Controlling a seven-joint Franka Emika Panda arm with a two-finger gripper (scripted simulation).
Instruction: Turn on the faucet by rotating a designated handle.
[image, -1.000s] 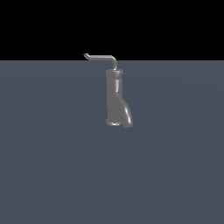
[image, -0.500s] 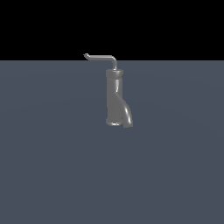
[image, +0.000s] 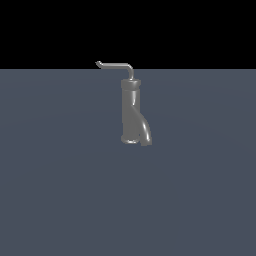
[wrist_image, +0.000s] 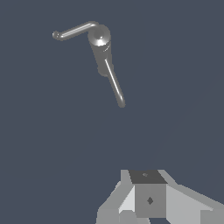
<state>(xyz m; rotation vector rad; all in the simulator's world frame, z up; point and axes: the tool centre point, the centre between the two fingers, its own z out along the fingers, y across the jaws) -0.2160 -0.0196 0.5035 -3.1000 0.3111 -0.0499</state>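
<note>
Reaching the handle (wrist_image: 75, 30) comes first: it juts sideways from atop the upright faucet (image: 131, 111), mid-floor. The gripper (wrist_image: 148, 199) hangs well apart, holding nothing; its opening cannot be told. Pushing near the upturned tip likely turns it easiest.

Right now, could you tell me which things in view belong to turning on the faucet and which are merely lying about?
Belongs to the job:
- faucet
- handle, the thin bent rod on top
- tool, well clear of the handle

Lying about:
- nothing; only the grey floor
</note>
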